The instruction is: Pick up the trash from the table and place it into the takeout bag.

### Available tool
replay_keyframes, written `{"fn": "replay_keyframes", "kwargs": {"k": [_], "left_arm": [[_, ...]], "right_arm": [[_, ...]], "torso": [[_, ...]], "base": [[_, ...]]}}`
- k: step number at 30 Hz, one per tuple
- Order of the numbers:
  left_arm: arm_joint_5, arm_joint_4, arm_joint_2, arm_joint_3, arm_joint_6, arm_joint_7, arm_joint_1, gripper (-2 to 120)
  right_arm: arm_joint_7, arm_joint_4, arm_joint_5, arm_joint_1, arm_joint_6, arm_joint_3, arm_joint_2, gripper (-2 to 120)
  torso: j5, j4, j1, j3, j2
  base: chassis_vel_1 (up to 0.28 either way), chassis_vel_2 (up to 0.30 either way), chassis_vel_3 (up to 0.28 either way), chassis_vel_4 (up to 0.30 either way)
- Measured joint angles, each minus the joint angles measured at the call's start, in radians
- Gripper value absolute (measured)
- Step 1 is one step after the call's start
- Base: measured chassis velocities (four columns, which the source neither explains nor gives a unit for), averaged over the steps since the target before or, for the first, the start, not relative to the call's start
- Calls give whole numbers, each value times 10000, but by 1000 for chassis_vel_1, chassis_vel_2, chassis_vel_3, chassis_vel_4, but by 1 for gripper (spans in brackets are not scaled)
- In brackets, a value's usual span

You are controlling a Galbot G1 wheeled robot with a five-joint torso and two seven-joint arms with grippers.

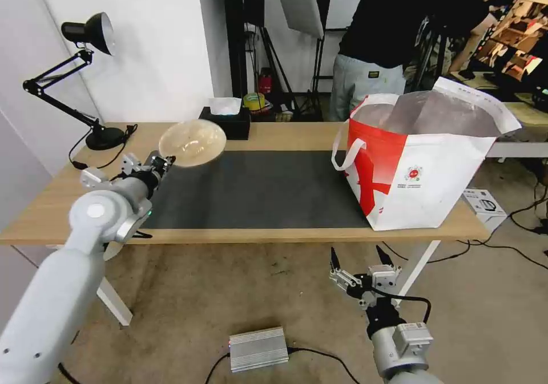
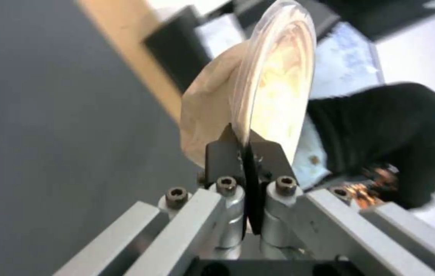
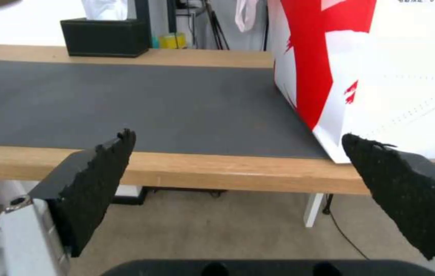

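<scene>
My left tool [image 1: 166,160] is clamped on the rim of the beige paper-pulp bowl [image 1: 192,142], holding it tilted above the far left part of the dark grey mat [image 1: 257,193] on the worktop [image 1: 51,207]. The takeout bag [image 1: 422,184] stands open at the worktop's right end, well apart from the bowl. My right tool [image 1: 361,256] is held level in front of the worktop's near edge, fingers [image 3: 97,180] spread apart and holding nothing.
</scene>
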Motion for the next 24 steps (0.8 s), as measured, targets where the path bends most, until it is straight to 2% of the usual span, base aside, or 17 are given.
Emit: {"fn": "replay_keyframes", "kwargs": {"k": [5, 8, 11, 14, 20, 24], "left_arm": [[-106, -436, 476, -10, -122, 519, 110, 0], [-380, -816, 976, 118, -225, 1093, 66, 0], [-504, -905, 1140, 361, -318, 1188, -180, 0], [-639, -996, 1424, 1023, -468, 1452, -848, 0], [-696, -1009, 1684, 1814, -701, 1832, -1510, 0], [-669, -913, 2052, 2605, -809, 2532, -2033, 0]], "right_arm": [[0, 0, 0, 0, 0, 0, 0, 100], [0, 0, 0, 0, 0, 0, 0, 100], [0, 0, 0, 0, 0, 0, 0, 100], [0, 0, 0, 0, 0, 0, 0, 100], [0, 0, 0, 0, 0, 0, 0, 100], [0, 0, 0, 0, 0, 0, 0, 100]], "torso": [[0, -2, 0, 0, 0], [1, 0, 0, 0, 1], [1, 0, -1, -1, 0], [3, -3, 0, 0, 0], [1, -2, 1, 0, 0], [2, -2, 0, 0, 0]], "base": [[0, 0, 0, 0], [0, 0, 0, 0], [0, 0, 0, 0], [0, 0, 0, 0], [0, 0, 0, 0], [0, 0, 0, 0]]}}
